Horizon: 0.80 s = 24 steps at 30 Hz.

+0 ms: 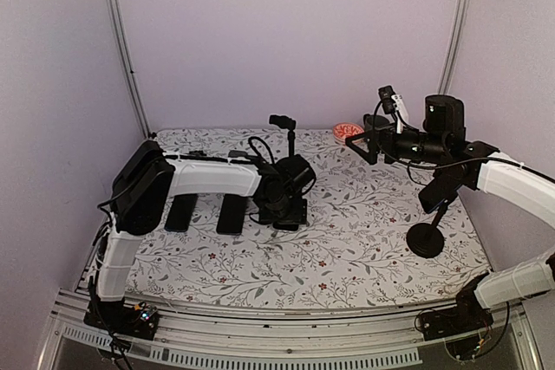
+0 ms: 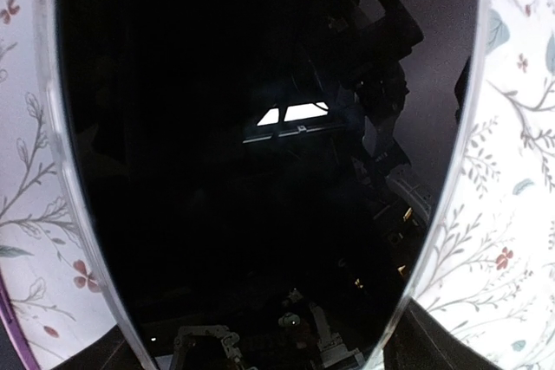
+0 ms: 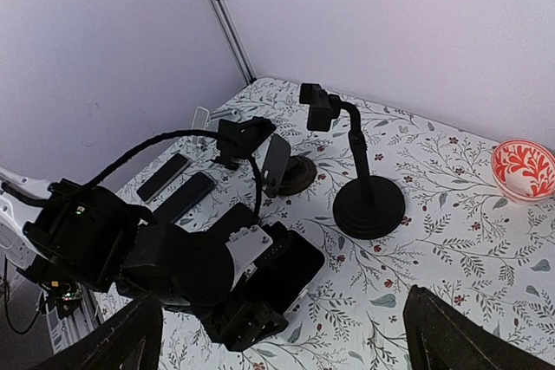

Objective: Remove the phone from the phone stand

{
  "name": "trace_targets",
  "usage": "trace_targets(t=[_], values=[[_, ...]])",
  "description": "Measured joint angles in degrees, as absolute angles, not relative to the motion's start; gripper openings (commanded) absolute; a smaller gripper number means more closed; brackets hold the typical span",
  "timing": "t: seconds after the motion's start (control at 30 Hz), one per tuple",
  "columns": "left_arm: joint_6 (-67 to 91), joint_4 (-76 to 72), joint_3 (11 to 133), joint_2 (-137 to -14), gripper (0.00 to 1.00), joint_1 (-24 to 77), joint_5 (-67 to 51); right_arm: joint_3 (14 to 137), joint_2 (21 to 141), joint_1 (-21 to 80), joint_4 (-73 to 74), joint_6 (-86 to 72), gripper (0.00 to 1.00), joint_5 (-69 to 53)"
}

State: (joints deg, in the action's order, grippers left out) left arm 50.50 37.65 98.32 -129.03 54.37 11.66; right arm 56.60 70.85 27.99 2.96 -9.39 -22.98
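The phone (image 2: 260, 145), black-screened in a clear case, fills the left wrist view, low over the flowered cloth. My left gripper (image 2: 269, 348) is shut on its near end, a finger (image 2: 438, 340) showing at each lower corner. From the right wrist I see the same phone (image 3: 325, 257) tilted in the left gripper (image 3: 273, 296). An empty phone stand (image 3: 368, 205) with a bent neck stands apart behind it, also seen from above as the stand (image 1: 284, 127). My right gripper (image 1: 362, 140) hangs high at the right, open and empty, its fingertips (image 3: 130, 335) wide.
Two dark phones (image 1: 180, 212) (image 1: 230, 212) lie flat left of the left gripper. A second stand (image 3: 299, 175) carries a grey plate behind the left arm. A third stand's round base (image 1: 425, 238) sits under the right arm. A red bowl (image 1: 347, 131) is at the back.
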Motion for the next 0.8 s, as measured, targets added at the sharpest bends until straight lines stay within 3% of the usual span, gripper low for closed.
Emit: trace_targets(t=[0.8], values=[[54.87, 42.63, 100.27, -129.93, 0.74, 57.01, 13.56, 56.18, 70.83, 27.66, 2.07, -9.41, 0.99, -24.1]])
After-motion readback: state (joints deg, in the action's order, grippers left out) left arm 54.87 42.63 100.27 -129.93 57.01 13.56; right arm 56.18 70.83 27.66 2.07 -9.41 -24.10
